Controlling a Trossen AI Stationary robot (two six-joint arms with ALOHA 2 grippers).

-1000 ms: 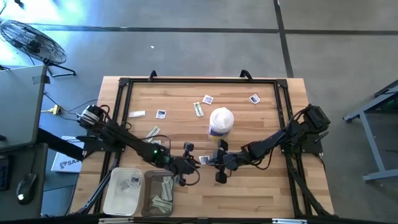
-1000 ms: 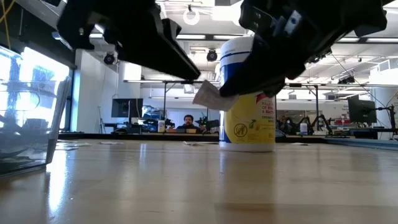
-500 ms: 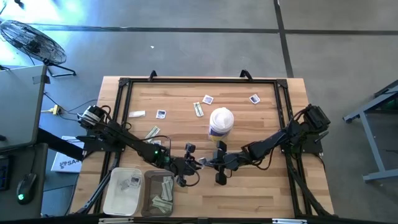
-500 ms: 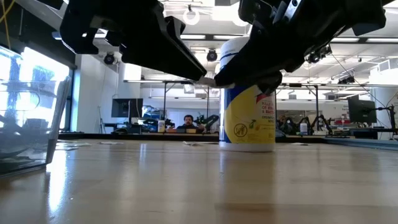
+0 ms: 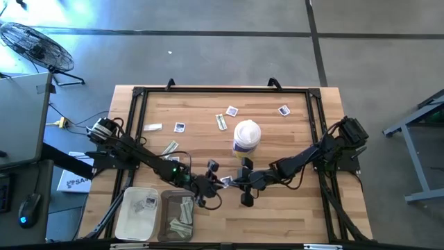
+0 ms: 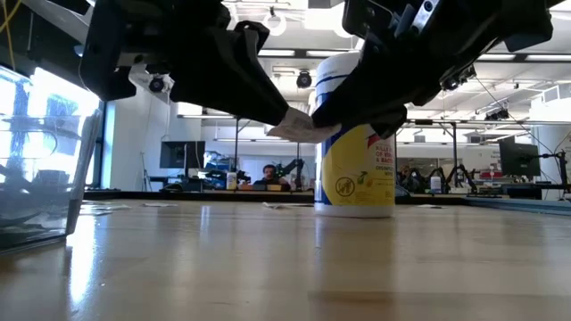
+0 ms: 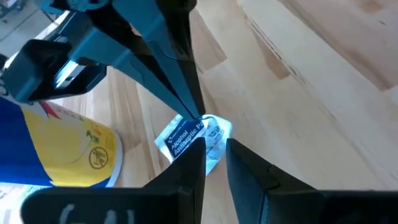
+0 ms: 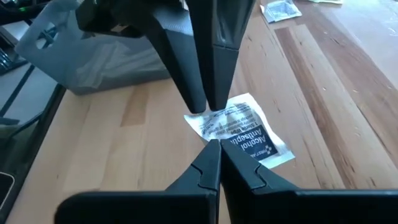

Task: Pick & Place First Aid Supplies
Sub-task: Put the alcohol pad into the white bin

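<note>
A square white packet with blue print (image 5: pixel 226 180), one of the first aid supplies, hangs in the air between my two grippers near the table's front middle. My left gripper (image 5: pixel 219 182) reaches it from the left and my right gripper (image 5: pixel 233 182) from the right, only the right one shut on it. In the low view the packet (image 6: pixel 303 129) floats nearly level, well above the wood. More packets lie flat on the table farther back, both square ones (image 5: pixel 231 110) and narrow pale strips (image 5: pixel 221 122). My left gripper has the packet's crumpled end (image 7: pixel 212 140) between its two fingers, which stand slightly apart. The fingers slant down from the table's left. The packet is lifted clear of the table. My right gripper pinches the packet's opposite edge (image 8: pixel 219 138) between its two fingertips, which meet. It slants down from the table's right, tip to tip with the left fingers (image 8: pixel 202 93). The packet lies nearly level between the two holds.
A white-lidded yellow canister (image 5: pixel 247 135) stands upright just behind the grippers. At the front left sit a white tray (image 5: pixel 128 221) with a packet in it and a clear bin (image 5: pixel 168 229) holding pale strips. Bare wood lies in front of the grippers.
My left gripper has rolled about its own pointing line without shifting place. The packet between the grippers has turned from hanging aslant to nearly level. My right gripper has kept still.
</note>
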